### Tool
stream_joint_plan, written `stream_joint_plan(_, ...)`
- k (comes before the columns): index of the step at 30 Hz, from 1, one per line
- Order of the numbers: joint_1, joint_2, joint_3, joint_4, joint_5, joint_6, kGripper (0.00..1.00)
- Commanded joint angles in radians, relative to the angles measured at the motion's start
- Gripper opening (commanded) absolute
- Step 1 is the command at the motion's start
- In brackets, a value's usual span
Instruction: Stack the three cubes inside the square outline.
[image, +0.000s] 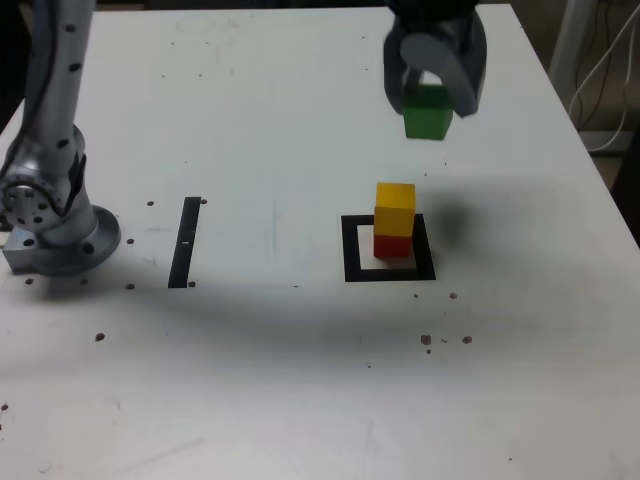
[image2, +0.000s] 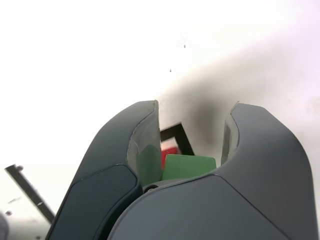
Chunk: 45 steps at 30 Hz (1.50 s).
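And there's the pincer (image: 432, 112), clamped on the green cube (image: 427, 122), up towards one o'clock from the yellow cube (image: 396, 208) atop the red cube (image: 393, 246) inside the square outline (image: 351, 272)! It should centre squarely over yellow, descend gently, then release.

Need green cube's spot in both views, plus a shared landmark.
Exterior view: green cube upper right, in the hand.
Wrist view: low, just right of centre, between the fingers.
Shared landmark: black square outline.
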Motion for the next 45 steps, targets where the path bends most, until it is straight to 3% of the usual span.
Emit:
stream_joint_plan(1, -0.019, -0.019, -0.015, 0.041, 0.006, -0.022, 0.00)
stream_joint_plan(8, -0.099, -0.024, -0.038, 0.153, 0.016, -0.218, 0.00)
stream_joint_plan(16, -0.137, 0.012, -0.027, 0.192, -0.036, -0.426, 0.00)
stream_joint_plan(22, -0.135, 0.037, -0.021, 0.190, -0.023, -0.452, 0.00)
stream_joint_plan(39, -0.123, 0.091, -0.003, 0.174, -0.033, -0.452, 0.00)
stream_joint_plan(45, -0.122, 0.093, -0.002, 0.161, -0.037, -0.452, 0.08)
